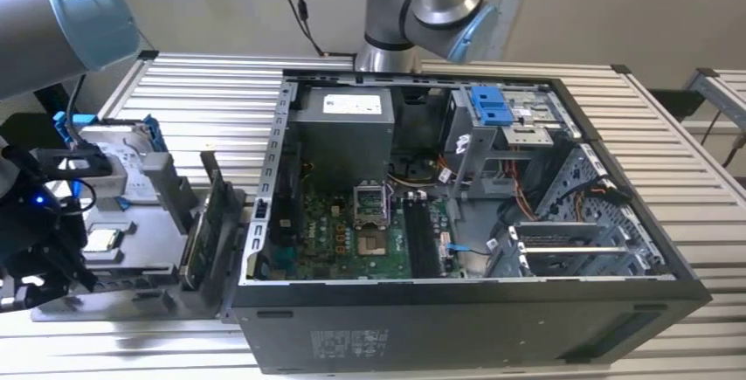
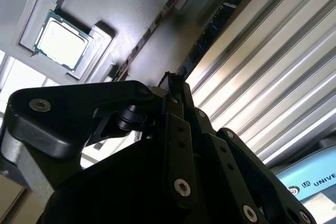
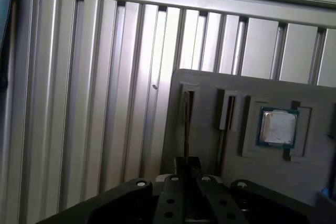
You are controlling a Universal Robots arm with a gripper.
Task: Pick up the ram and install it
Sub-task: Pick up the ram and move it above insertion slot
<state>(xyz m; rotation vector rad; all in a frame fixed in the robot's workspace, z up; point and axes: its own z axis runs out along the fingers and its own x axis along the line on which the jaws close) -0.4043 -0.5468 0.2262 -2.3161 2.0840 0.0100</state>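
The ram [image 3: 186,124] is seen standing on edge in the slot nearest the rim of the grey tray [image 3: 210,85], just ahead of the tool [image 3: 188,165], with its long axis running straight away from it. The tool is together. Two rams, one green board [image 3: 227,119] and one processor [image 3: 278,127] are counted.

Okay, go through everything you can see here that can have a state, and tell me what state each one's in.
case, open, side panel off.
ram, standing on edge in the tray, not yet picked up.
CPU, seated in its tray pocket.
hard drive, standing upright on the tray.
claw, closed on the ram in the tray.
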